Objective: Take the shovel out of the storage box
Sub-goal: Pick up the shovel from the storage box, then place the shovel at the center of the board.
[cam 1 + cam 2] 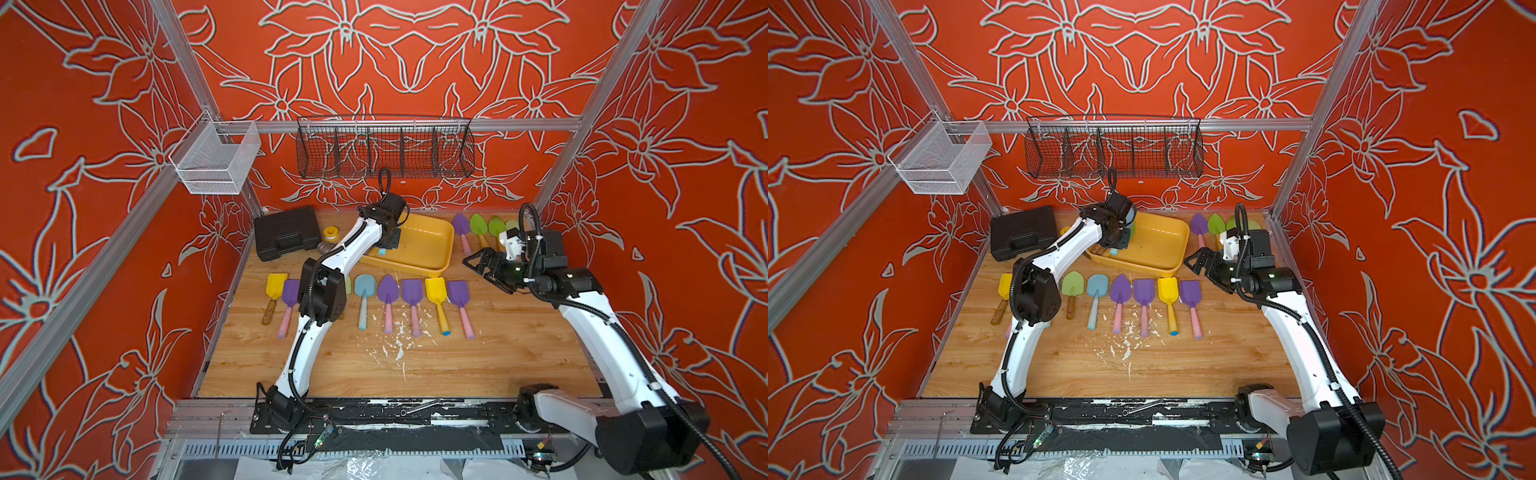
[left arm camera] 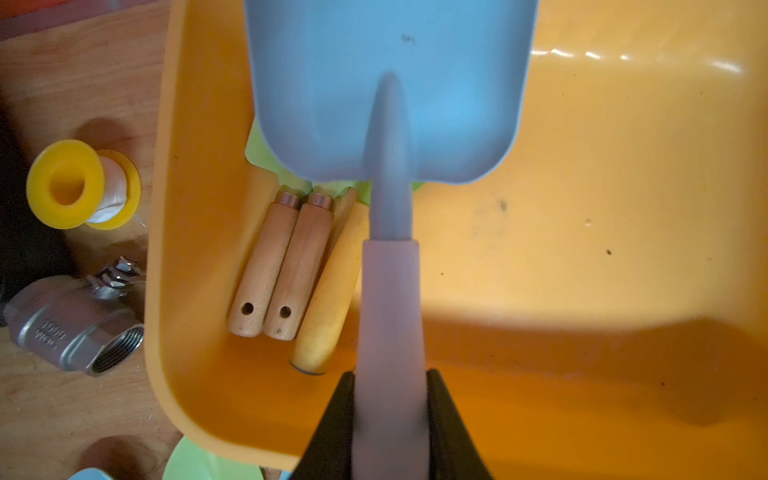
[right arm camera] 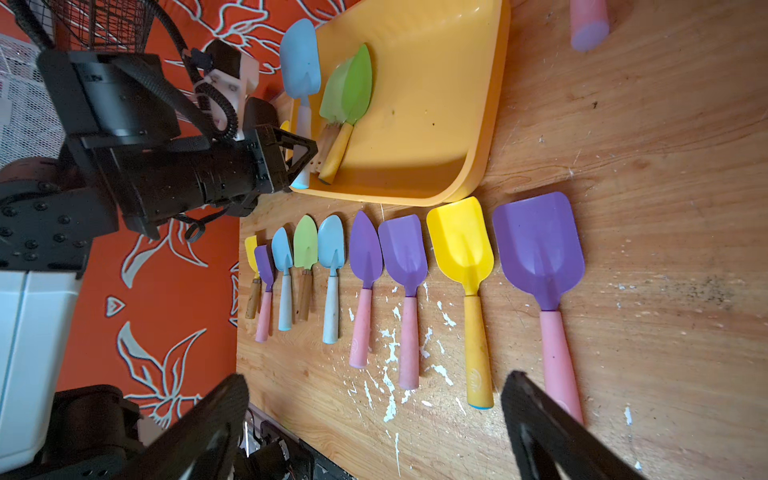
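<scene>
**Item: blue shovel, in grip, not yet clear of the box**

I have the left end effector [image 2: 390, 374] closed narrow on the pale handle of the blue shovel [image 2: 386, 104], near the butt.

Location: over the 9 o'clock end of the storage box [image 1: 415, 269], which sits at 12 o'clock on the desk [image 1: 498, 357]. The blade is above the green shovels [image 3: 353, 87] lying inside.

Handling, my estimate: light, stiff, smooth handle, blade-heavy. It may swing, and a hold nearer the neck would steady it.

Right end effector [image 3: 374, 411]: wide, empty.
</scene>
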